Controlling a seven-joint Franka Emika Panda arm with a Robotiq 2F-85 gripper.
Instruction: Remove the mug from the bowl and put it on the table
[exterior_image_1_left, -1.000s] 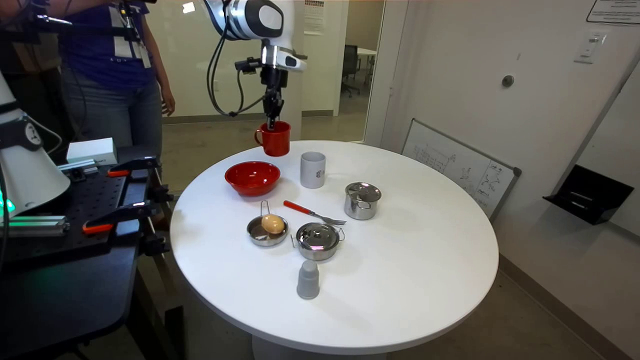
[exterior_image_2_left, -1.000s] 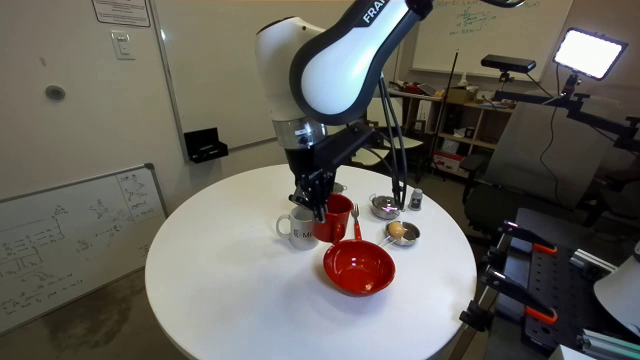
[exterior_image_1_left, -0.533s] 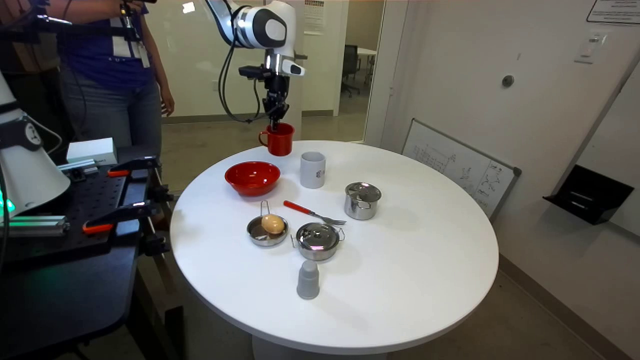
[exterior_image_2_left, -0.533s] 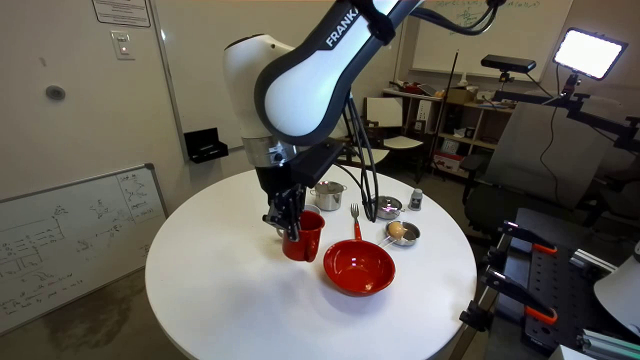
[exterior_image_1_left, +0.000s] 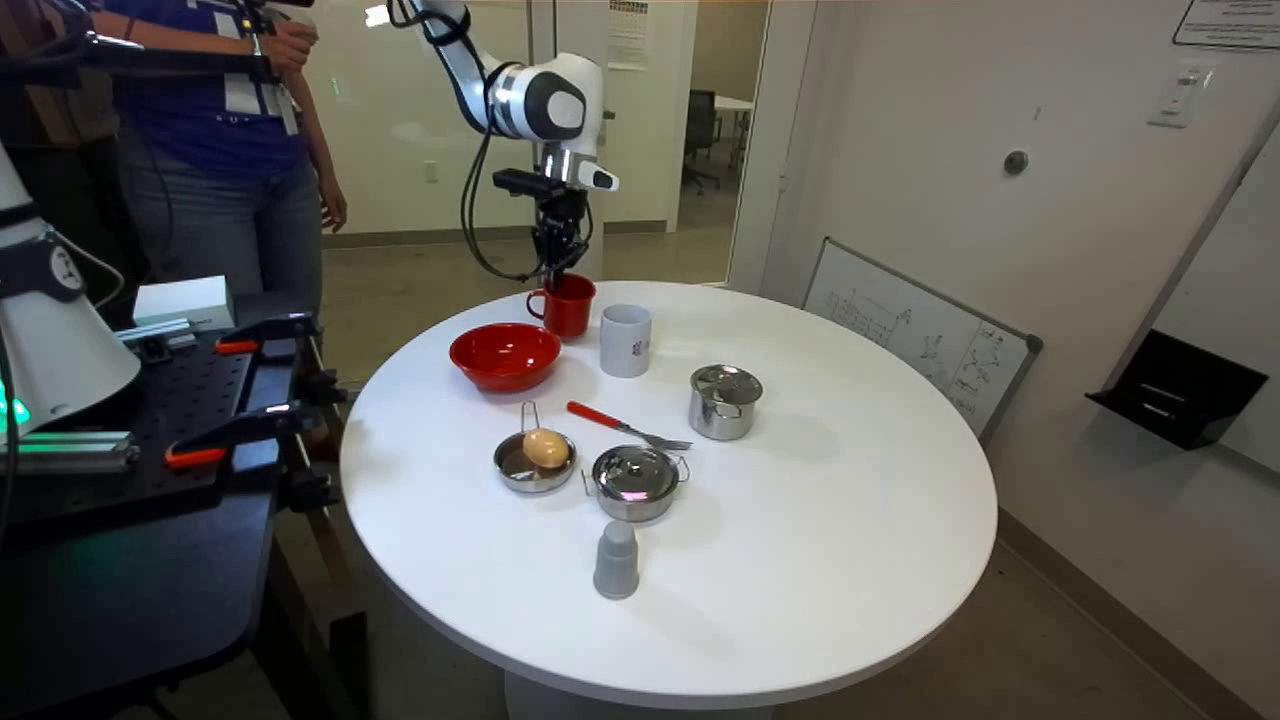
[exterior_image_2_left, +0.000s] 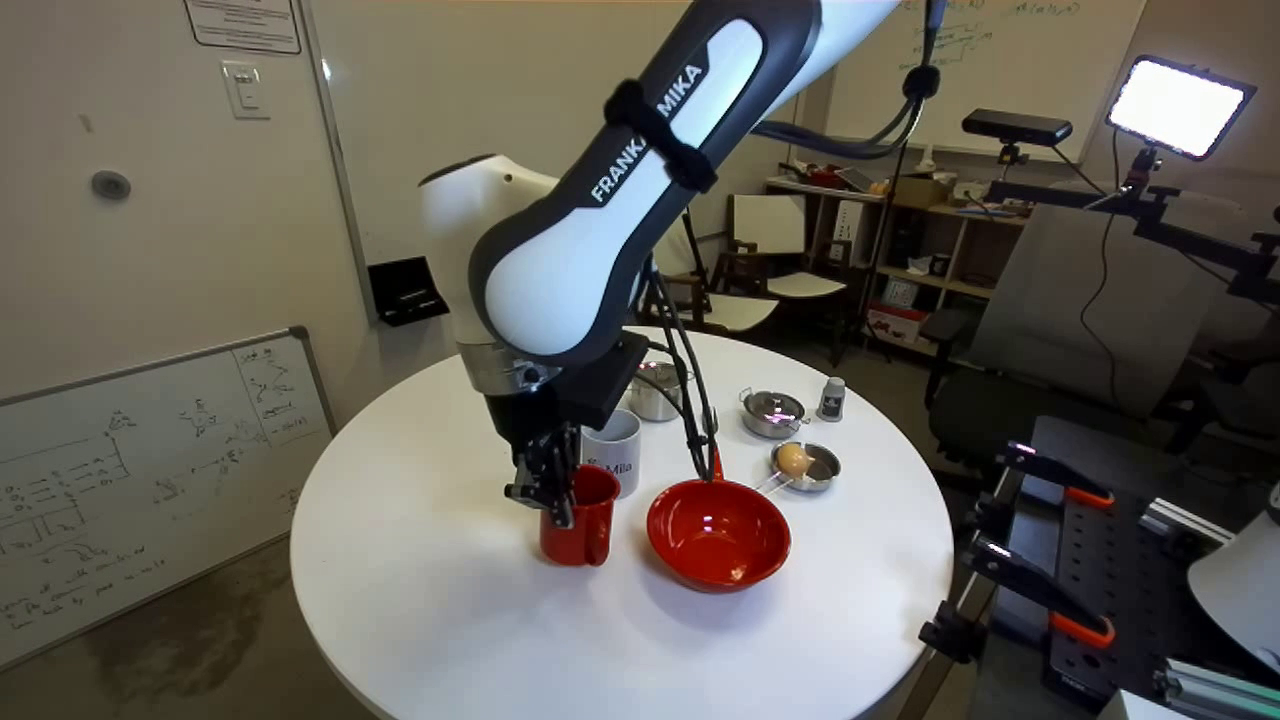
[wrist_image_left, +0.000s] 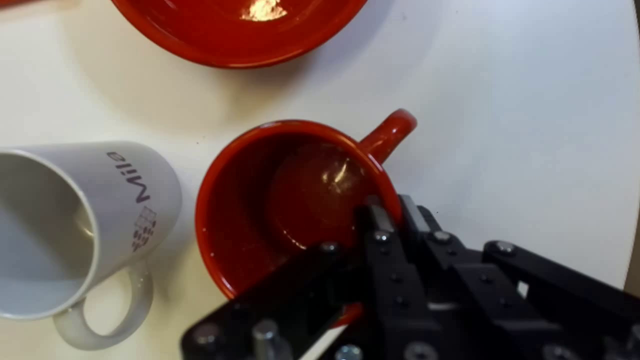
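Note:
The red mug (exterior_image_1_left: 570, 310) is upright beside the red bowl (exterior_image_1_left: 505, 358), outside it. In an exterior view the mug (exterior_image_2_left: 565, 542) is low over the white table (exterior_image_2_left: 450, 620); I cannot tell whether its base touches. The bowl (exterior_image_2_left: 718, 540) is empty. My gripper (exterior_image_2_left: 562, 515) points down with its fingers on either side of the mug's rim. In the wrist view the gripper (wrist_image_left: 395, 212) is shut on the rim close to the handle, one finger inside and one outside. The mug's inside (wrist_image_left: 300, 195) looks empty.
A grey-white mug (wrist_image_left: 130, 185) stands close beside the red mug. A fork (exterior_image_1_left: 600, 415), a small pan with an egg (exterior_image_1_left: 545, 448), a lidded pan (exterior_image_1_left: 635, 485), a lidded pot (exterior_image_1_left: 725, 402) and a grey shaker (exterior_image_1_left: 617, 565) are also on the table.
My gripper has carried the mug from near the bowl's far side, beside the grey-white mug, away from it and down close to the tabletop. The bowl and other dishes have not moved.

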